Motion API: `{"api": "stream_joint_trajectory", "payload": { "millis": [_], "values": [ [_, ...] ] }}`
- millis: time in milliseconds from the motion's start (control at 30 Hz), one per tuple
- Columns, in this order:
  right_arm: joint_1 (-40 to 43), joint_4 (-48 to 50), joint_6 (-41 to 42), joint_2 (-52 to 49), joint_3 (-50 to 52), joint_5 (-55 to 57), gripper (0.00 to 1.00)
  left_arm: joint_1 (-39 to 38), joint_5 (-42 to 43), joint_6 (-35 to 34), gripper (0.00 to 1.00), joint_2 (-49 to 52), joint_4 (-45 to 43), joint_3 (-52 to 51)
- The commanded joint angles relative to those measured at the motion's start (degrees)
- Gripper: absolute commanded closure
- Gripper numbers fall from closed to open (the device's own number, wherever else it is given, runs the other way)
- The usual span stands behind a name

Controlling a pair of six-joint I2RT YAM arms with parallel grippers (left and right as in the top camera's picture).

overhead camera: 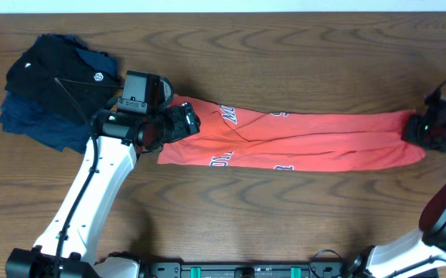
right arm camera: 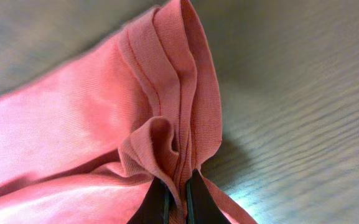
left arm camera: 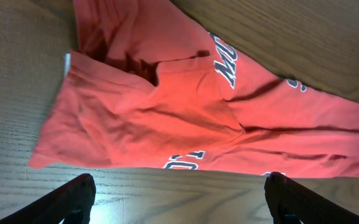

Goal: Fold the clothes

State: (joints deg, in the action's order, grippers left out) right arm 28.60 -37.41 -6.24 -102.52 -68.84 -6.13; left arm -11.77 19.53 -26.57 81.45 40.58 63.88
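A coral-red T-shirt [overhead camera: 308, 139] with white-and-dark lettering lies folded into a long band across the wooden table [overhead camera: 284, 54]. My left gripper [overhead camera: 188, 122] is at the shirt's left end; in the left wrist view its jaws [left arm camera: 179, 199] are open and empty over bare wood just short of the shirt's edge [left arm camera: 167, 112]. My right gripper [overhead camera: 417, 131] is at the shirt's right end. In the right wrist view it [right arm camera: 178, 196] is shut on a bunched fold of the shirt's hem [right arm camera: 173, 124].
A pile of black and navy-blue garments [overhead camera: 52, 89] lies at the far left of the table, beside the left arm. The table's front edge with the arm bases [overhead camera: 246, 270] runs along the bottom.
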Motion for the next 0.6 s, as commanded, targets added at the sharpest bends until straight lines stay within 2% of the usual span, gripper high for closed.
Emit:
{"api": "stream_joint_trajectory", "payload": {
  "millis": [0, 300, 567],
  "values": [
    [-5.22, -1.44, 0.57, 5.84, -2.51, 1.44, 0.99, 0.20, 0.35, 1.01, 0.11, 0.15, 0.33, 0.44],
    [-25.00, -9.94, 0.61, 8.02, -2.51, 3.34, 0.99, 0.20, 0.35, 0.98, 0.11, 0.15, 0.57, 0.44],
    [-38.84, -10.88, 8.41, 5.75, -2.40, 3.34, 0.99, 0.20, 0.35, 1.01, 0.11, 0.15, 1.22, 0.44]
  ]
}}
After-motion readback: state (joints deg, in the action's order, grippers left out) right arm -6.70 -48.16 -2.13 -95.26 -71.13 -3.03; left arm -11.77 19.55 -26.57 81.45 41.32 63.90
